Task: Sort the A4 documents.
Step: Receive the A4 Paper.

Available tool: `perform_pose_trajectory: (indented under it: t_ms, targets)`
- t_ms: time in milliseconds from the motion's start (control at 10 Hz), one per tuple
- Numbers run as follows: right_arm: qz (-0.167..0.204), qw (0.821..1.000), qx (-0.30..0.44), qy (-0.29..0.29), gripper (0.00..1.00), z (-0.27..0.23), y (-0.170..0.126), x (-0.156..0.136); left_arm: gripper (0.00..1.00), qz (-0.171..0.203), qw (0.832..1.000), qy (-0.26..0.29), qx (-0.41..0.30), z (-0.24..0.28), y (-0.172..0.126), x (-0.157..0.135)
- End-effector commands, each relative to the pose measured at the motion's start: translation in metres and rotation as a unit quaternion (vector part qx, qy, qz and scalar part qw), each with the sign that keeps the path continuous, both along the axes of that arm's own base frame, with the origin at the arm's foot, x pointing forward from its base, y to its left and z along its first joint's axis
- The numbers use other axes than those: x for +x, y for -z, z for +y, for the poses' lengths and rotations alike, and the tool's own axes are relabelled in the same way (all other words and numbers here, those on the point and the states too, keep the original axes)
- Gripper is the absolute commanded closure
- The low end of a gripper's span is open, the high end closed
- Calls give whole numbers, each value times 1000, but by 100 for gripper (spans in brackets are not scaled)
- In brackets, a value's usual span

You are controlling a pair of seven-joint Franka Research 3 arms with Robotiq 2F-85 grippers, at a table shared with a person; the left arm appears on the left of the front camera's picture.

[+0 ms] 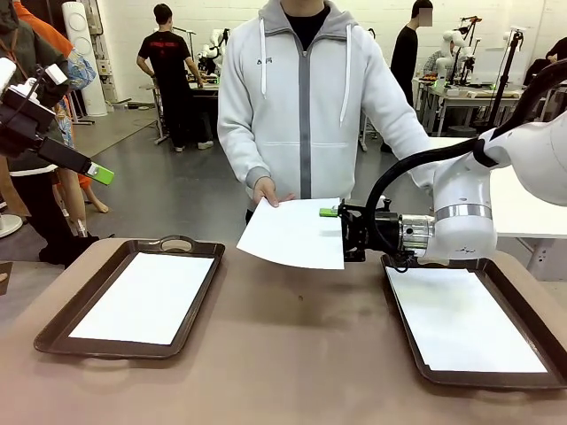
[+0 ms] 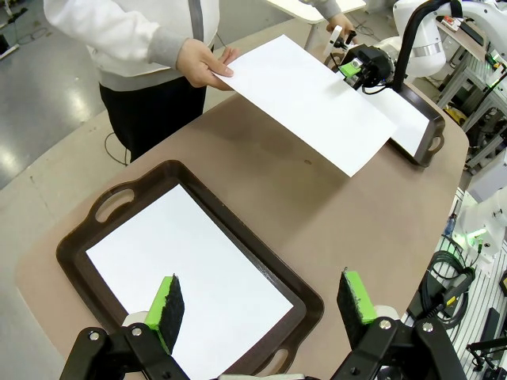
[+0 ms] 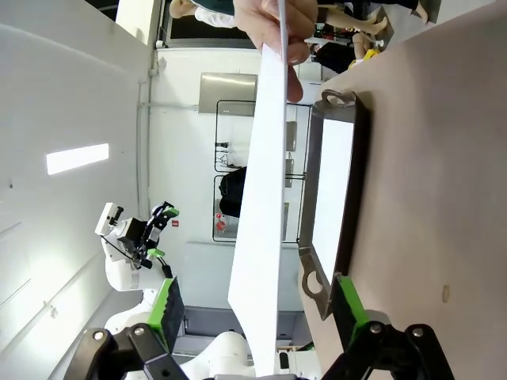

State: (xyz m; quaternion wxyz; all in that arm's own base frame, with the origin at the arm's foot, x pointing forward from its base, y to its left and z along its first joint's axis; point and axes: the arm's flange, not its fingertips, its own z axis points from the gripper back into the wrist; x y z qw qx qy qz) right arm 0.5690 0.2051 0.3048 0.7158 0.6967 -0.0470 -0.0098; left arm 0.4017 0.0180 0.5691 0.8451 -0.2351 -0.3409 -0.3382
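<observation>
A person's hand holds one of the A4 documents out flat above the middle of the table. My right gripper is at this sheet's right edge, open, one green pad above the paper. In the right wrist view the sheet runs edge-on between the spread fingers of the right gripper, touching neither. Another white sheet lies in the left tray. A third sheet lies in the right tray. My left gripper hangs open, high at the far left, above the left tray's sheet.
The brown tabletop is bare between the two dark trays. The person stands at the far edge, behind the held sheet. Behind my right arm stands a white table. People and other benches are farther back.
</observation>
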Motion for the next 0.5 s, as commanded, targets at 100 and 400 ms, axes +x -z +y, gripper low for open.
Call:
perform_pose_trajectory:
  t_ms: [100,400]
  targets:
    - [21,1000,-7,-16,4,-2,1,12,0,-2,1000,-3,1,-1,1,0]
    - [20,999,-24,-25,22,-4,1,15,0,-2,1000,-3,1,-1,1,0]
